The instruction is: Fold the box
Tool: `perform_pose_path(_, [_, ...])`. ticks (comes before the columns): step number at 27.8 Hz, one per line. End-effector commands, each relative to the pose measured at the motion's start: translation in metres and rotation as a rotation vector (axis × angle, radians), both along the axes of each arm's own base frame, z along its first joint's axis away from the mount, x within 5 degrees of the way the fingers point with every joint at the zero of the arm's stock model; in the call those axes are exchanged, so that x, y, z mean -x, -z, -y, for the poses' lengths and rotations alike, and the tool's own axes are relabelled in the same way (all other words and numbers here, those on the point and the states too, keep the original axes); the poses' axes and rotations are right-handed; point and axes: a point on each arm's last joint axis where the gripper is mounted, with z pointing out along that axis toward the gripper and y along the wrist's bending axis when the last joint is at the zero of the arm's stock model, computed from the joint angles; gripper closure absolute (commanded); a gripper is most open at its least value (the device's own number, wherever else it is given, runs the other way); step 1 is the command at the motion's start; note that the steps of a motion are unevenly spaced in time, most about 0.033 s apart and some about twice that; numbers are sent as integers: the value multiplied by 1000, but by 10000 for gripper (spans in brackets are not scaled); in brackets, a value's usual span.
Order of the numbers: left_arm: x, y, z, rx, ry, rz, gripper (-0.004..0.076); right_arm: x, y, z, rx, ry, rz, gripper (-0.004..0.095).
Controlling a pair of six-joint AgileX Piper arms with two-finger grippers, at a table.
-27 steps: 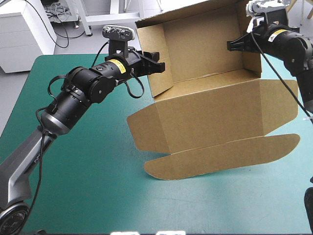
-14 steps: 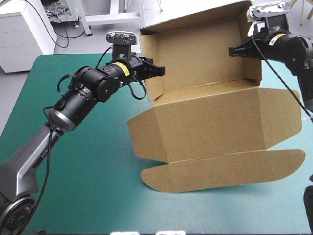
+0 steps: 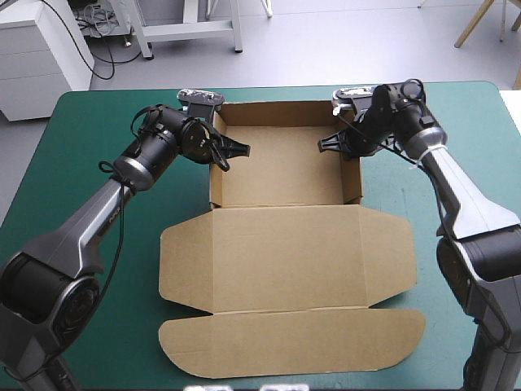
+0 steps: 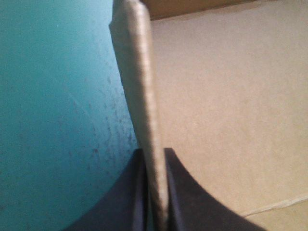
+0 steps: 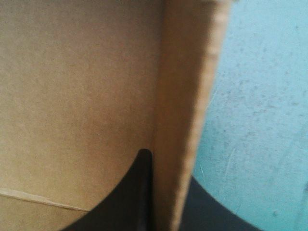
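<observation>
The brown box (image 3: 281, 171) is held a little above the teal-green table as an open tray, walls up at the back half. Its lid (image 3: 285, 257) spreads toward the near edge, ending in a long rounded flap (image 3: 289, 342). My left gripper (image 3: 238, 150) is shut on the box's left wall (image 4: 139, 96), one black finger on each side. On the opposite side my right gripper (image 3: 328, 144) is shut on the box's right wall (image 5: 185, 106), again with the board between its fingers. Both wrist views show the tray floor on the inner side and cover on the outer side.
Bare teal-green cover (image 3: 89, 130) lies left of the box, and more (image 3: 480, 138) to its right. The rounded flap reaches close to the table's near edge. A white cabinet (image 3: 41, 49) stands off the far left corner.
Earlier both arms held the box tipped up high with the lid hanging. They are lowering it, and it is now a little above the table with the lid spread toward the near edge.
</observation>
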Motion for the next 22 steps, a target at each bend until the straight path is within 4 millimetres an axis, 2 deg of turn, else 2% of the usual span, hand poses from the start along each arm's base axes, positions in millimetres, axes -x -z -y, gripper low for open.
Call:
perform_pose_path(1, [1, -24, 12, 86, 49, 101, 734, 9, -21, -30, -92, -52, 69, 907])
perform_pose_path(3, [-3, -10, 14, 42, 74, 63, 734, 7, -13, -36, -105, -44, 50, 908])
perform_pose_path(10, [-9, 8, 16, -17, 119, 8, 726, 2, -1, -35, -71, -31, 17, 908])
perform_pose_path(13, [-12, 15, 10, -7, 116, -51, 640, 2, 1, -32, -38, -27, 6, 899])
perform_pose_path(14, [-12, 17, 6, 3, 104, -78, 576, 2, 1, -32, -33, -27, 5, 879])
perform_pose_path(16, [-13, 17, 1, 18, 89, -99, 482, 2, 1, -32, -30, -33, 5, 797])
perform_pose_path(17, [-15, 17, -2, 35, 77, -106, 410, 2, 1, -32, -29, -42, 8, 724])
perform_pose_path(19, [-15, 14, -5, 44, 70, -104, 316, 2, 1, -32, -28, -51, 12, 545])
perform_pose_path(22, [-15, 9, -10, 26, 65, -80, 225, 0, -1, -30, -28, -47, 41, 202])
